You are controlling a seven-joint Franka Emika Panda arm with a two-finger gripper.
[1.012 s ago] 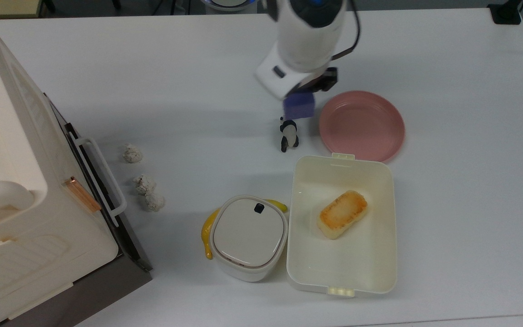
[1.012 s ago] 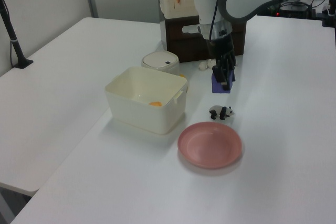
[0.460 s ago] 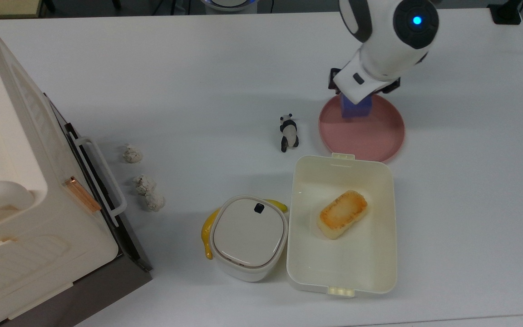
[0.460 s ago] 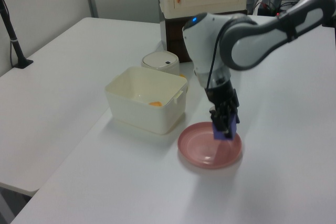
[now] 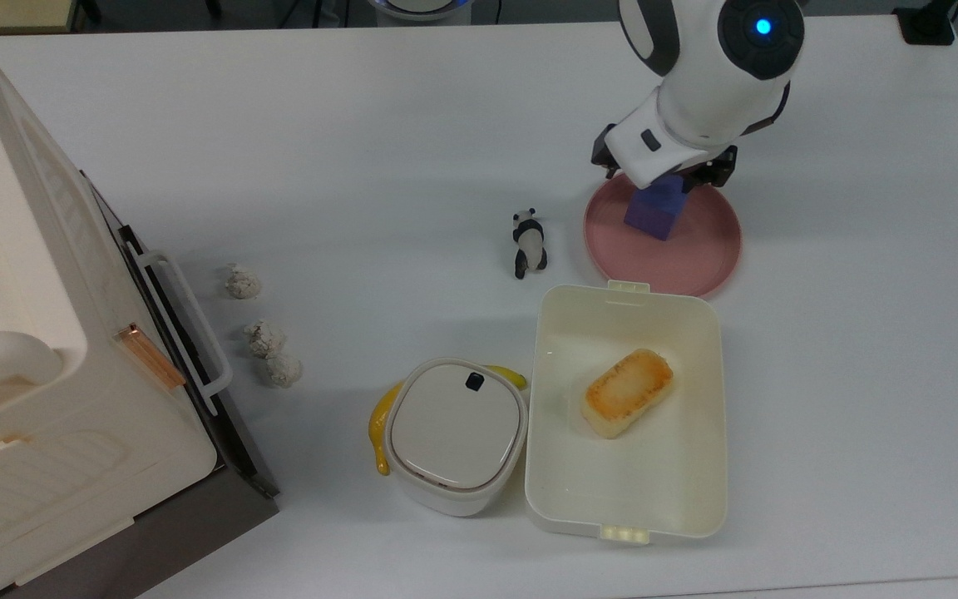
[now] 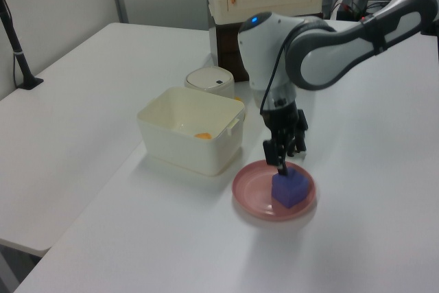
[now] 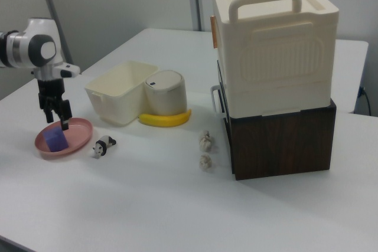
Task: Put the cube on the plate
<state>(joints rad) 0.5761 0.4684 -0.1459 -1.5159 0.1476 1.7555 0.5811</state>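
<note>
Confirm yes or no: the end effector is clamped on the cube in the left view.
No, the end effector is open just above the cube, which rests released on the pink plate.

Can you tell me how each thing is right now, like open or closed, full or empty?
Gripper: open, just above the cube.
Cube: resting on the plate, let go.
Plate: holds the cube.
Lunch box: open, one piece of toasted food inside.
Round container: lid on.
Panda: on the table beside the plate.
Banana: unpeeled, against the round container.
</note>
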